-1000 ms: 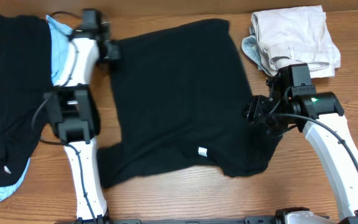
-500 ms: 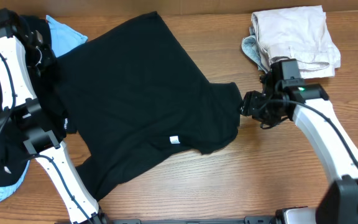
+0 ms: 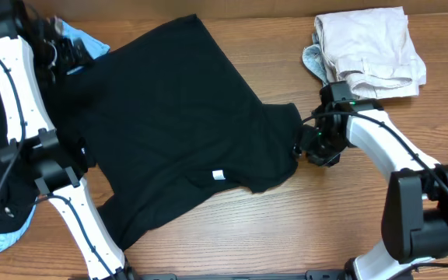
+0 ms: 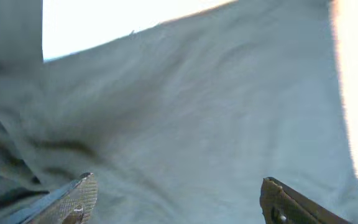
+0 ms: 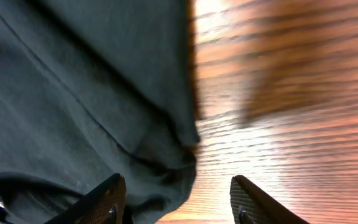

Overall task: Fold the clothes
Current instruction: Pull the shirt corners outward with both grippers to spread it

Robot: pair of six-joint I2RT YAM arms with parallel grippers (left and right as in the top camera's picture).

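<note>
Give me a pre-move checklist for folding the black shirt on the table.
1. Black T-shirt lying flat: not ok, it is skewed and its right edge is bunched.
2. Left gripper open: ok, fingers wide apart above cloth.
3. Right gripper at the shirt's edge: ok, open, with the hem beside one finger.
4. Beige pile apart from the shirt: ok.
5. Shirt separate from the light-blue garment on the left: cannot tell, the dark cloth merges there.

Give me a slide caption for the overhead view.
Black T-shirt lies unfolded across the wooden table; beige clothes sit piled at the far right corner.
</note>
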